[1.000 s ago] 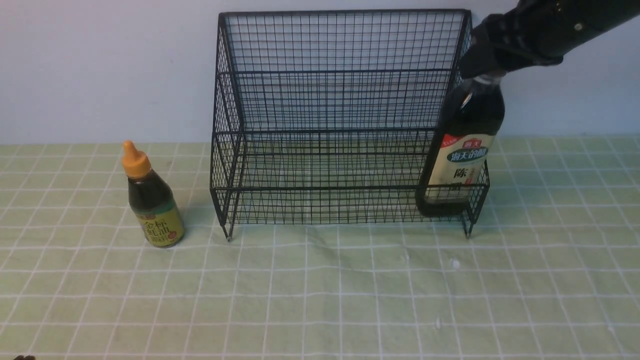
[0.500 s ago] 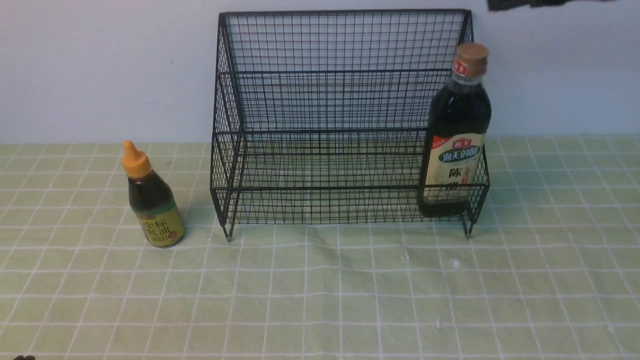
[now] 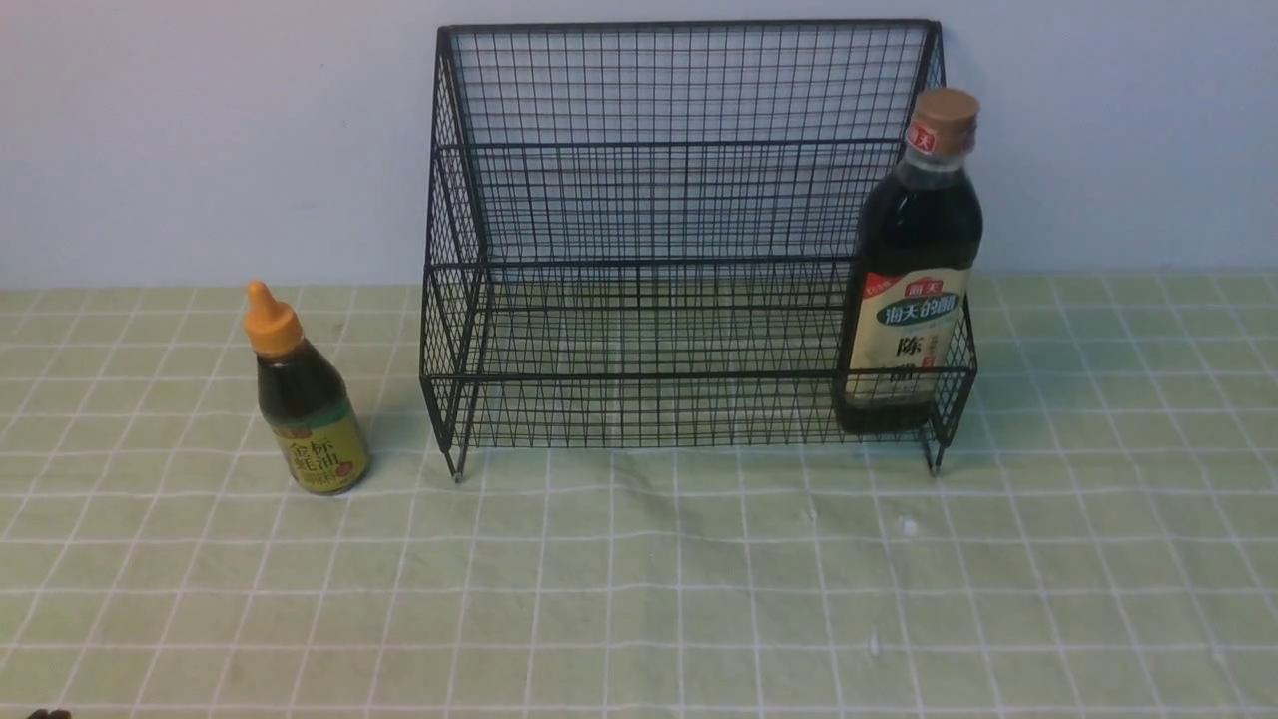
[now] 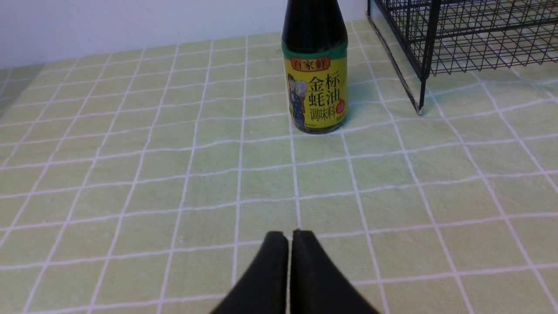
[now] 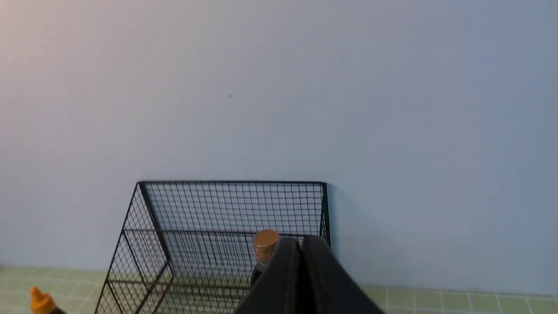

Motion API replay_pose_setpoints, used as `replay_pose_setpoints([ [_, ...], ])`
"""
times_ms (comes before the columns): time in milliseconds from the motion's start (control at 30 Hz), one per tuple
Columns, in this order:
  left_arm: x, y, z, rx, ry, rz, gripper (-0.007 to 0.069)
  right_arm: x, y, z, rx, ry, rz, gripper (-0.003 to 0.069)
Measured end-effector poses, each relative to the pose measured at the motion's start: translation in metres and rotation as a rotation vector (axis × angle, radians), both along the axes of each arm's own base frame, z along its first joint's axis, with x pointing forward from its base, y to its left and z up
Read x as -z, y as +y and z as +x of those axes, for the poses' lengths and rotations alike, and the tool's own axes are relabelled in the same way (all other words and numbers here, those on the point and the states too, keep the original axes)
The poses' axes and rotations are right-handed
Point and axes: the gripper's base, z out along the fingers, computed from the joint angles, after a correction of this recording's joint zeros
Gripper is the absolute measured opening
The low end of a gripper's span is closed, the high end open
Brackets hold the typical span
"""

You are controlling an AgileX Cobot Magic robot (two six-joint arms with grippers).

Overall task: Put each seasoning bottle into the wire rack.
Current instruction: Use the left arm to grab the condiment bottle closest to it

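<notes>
Hovering over the pale green checked tablecloth (image 4: 130, 174), the left gripper (image 4: 290, 235) has its black fingers pressed together on nothing. Ahead of it, the short dark-liquid bottle with orange pointed cap and yellow-green label (image 4: 315, 87) stands upright on the cloth, near the left end of the large black wire-mesh stepped rack (image 3: 679, 200) but apart from it. The right gripper (image 5: 301, 242) is likewise closed and empty. The tall dark-liquid bottle with tan cap and cream label (image 3: 914, 300) stands upright in the rack's lower tier, at its right end (only its cap shows past the fingers in the right wrist view).
</notes>
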Motion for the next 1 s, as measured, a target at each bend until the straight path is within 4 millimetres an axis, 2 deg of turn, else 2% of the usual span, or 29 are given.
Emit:
replay_pose_setpoints([
  [100,0.000,0.000,0.000,0.000,0.000,0.000,-0.0007,0.032,-0.005,-0.023,0.007,-0.085,0.034,-0.0012],
  [200,0.000,0.000,0.000,0.000,0.000,0.000,-0.0007,0.063,-0.007,-0.037,0.010,-0.193,0.064,-0.0012],
  [233,0.000,0.000,0.000,0.000,0.000,0.000,-0.0007,0.087,-0.009,-0.042,0.011,-0.260,0.087,-0.0012],
  [267,0.000,0.000,0.000,0.000,0.000,0.000,-0.0007,0.096,-0.009,-0.047,0.011,-0.294,0.098,-0.0012],
  [300,0.000,0.000,0.000,0.000,0.000,0.000,-0.0007,0.101,-0.009,-0.044,0.011,-0.298,0.100,-0.0012],
  [367,0.000,0.000,0.000,0.000,0.000,0.000,-0.0007,0.136,-0.010,-0.046,0.012,-0.375,0.117,-0.0012],
  [400,0.000,0.000,0.000,0.000,0.000,0.000,-0.0007,0.148,-0.009,-0.042,0.013,-0.375,0.118,-0.0012],
  [433,0.000,0.000,0.000,0.000,0.000,0.000,-0.0007,0.150,-0.009,-0.043,0.013,-0.388,0.120,-0.0012],
  [500,0.000,0.000,0.000,0.000,0.000,0.000,-0.0007,0.174,-0.006,-0.027,0.013,-0.361,0.121,-0.0012],
  [600,0.000,0.000,0.000,0.000,0.000,0.000,-0.0007,0.198,-0.004,-0.012,0.015,-0.283,0.107,-0.0012],
  [633,0.000,0.000,0.000,0.000,0.000,0.000,-0.0007,0.199,-0.004,-0.011,0.016,-0.278,0.104,-0.0012],
  [733,0.000,0.000,0.000,0.000,0.000,0.000,-0.0007,0.228,-0.003,0.004,0.040,-0.200,0.011,-0.0012],
  [767,0.000,0.000,0.000,0.000,0.000,0.000,-0.0007,0.228,-0.003,0.004,0.041,-0.201,0.007,-0.0012],
  [933,0.000,0.000,0.000,0.000,0.000,0.000,-0.0007,0.276,-0.004,0.022,0.071,-0.079,-0.141,-0.0012],
  [1000,0.000,0.000,0.000,0.000,0.000,0.000,-0.0007,0.285,-0.003,0.025,0.073,-0.054,-0.156,-0.0012],
])
